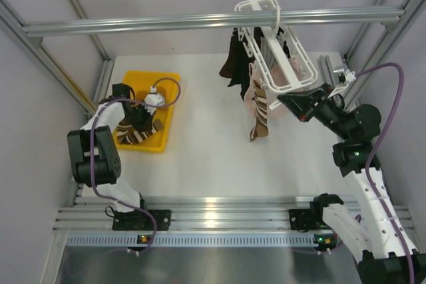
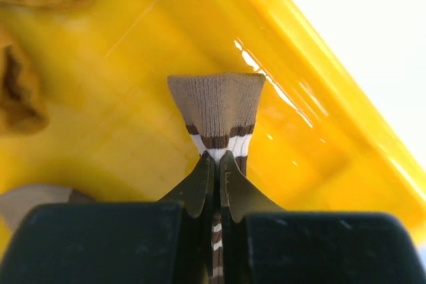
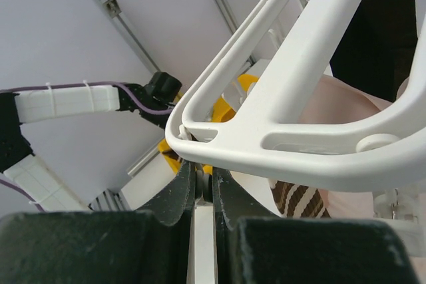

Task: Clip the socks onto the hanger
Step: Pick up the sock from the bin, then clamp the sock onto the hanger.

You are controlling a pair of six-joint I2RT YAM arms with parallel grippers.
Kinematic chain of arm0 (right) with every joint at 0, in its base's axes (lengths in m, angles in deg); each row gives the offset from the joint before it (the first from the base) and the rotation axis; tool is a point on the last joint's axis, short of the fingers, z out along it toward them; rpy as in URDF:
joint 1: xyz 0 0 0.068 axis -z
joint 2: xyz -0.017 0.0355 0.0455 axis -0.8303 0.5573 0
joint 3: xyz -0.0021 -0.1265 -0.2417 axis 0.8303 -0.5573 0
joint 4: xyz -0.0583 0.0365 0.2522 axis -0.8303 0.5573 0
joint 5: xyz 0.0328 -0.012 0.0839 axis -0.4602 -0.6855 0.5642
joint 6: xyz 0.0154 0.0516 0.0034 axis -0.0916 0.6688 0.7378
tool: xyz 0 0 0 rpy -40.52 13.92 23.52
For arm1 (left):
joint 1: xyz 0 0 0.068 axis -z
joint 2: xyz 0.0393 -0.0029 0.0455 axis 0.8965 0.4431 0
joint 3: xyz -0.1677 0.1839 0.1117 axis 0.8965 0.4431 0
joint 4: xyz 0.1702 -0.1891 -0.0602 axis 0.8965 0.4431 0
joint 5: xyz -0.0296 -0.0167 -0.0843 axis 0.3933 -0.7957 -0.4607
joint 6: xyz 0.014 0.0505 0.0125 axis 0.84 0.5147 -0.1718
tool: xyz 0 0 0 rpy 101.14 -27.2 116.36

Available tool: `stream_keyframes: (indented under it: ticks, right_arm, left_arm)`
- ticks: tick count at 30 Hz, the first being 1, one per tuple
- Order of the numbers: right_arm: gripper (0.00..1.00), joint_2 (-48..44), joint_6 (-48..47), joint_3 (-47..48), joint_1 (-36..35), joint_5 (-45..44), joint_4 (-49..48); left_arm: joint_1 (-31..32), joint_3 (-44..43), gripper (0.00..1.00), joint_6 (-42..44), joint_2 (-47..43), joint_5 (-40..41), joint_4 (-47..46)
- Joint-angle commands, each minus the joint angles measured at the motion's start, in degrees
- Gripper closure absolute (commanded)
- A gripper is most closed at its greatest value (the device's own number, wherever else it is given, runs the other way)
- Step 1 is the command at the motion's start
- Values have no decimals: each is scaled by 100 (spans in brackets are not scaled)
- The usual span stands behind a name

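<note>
Pinched between the closed fingertips of the left gripper [image 2: 216, 167]: a brown sock with cream stripes [image 2: 216, 108], held just below its ribbed cuff, the cuff fanning out beyond the tips. Around the pinch, the floor and slanted wall of a yellow plastic tray [image 2: 333, 98]. To the left, a mustard sock [image 2: 23, 91], lying apart from the grip. From above, all of this low inside the tray at the left side of the table [image 1: 213, 164].

Clamped in the right gripper [image 3: 203, 177], fingers pressed together on a thin edge at one corner: the white drying hanger [image 3: 313, 144]. Behind its frame, already hanging from clips, a pale pink sock [image 3: 346, 104], a striped one [image 3: 296, 197] and a dark one [image 3: 383, 31]. From above, hooked over an aluminium bar [image 1: 133, 24] at the right rear, well apart from the tray.

Step in hand, by the look of it: lifting the striped sock out of the tray for clipping. To do it well:
- Raise straight up, high enough to clear the tray wall with the toe, without dragging the mustard sock along.
- Carry across with the cuff leading and the pinch firm.
- Steady the frame with the right gripper, to stop the clips swinging.
- Offer a single flat edge of cuff into a clip's mouth, not a bunched fold.

Free clip not made out from these views; worth finding one first.
</note>
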Motion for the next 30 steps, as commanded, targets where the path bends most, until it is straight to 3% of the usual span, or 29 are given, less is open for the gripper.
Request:
stream_keyframes:
  ticks: [1,6,9,11,15,17,21,23,27,30]
  right_arm:
    - [100,-46,-120,368,-62,-147,-170]
    - [100,15,55,403,-54,-165,-354]
    - [100,33,178,377,-62,-191,-548]
    - [100,85,249,359,-62,-191,-697]
    - [100,182,389,342,-62,-226,-838]
    - [100,200,407,368,-71,-252,-856]
    - [100,261,609,368,-71,-253,-987]
    - [100,261,662,359,-62,-235,-1032]
    - [100,252,917,333,-62,-226,-1031]
    - [100,235,1162,254,-62,-113,-1242]
  left_arm:
    - [-192,-362,100,-9,-1019,-819,604]
    - [-298,-582,100,88,-2329,-1813,1342]
    - [-298,-591,100,-147,-3015,-2533,1282]
    - [-298,-582,100,-768,-3437,-3155,976]
    - [-10,-442,100,-2369,-3964,-3634,-707]
    - [333,-406,100,-2993,-4237,-3494,-1152]
    - [2219,-353,100,-3427,-4510,-2135,-1926]
    - [2758,-415,100,-3646,-4405,-1659,-2163]
    - [4128,-477,100,-3621,-4089,-717,-2523]
    - [4745,-459,100,-3612,-3809,-408,-2788]
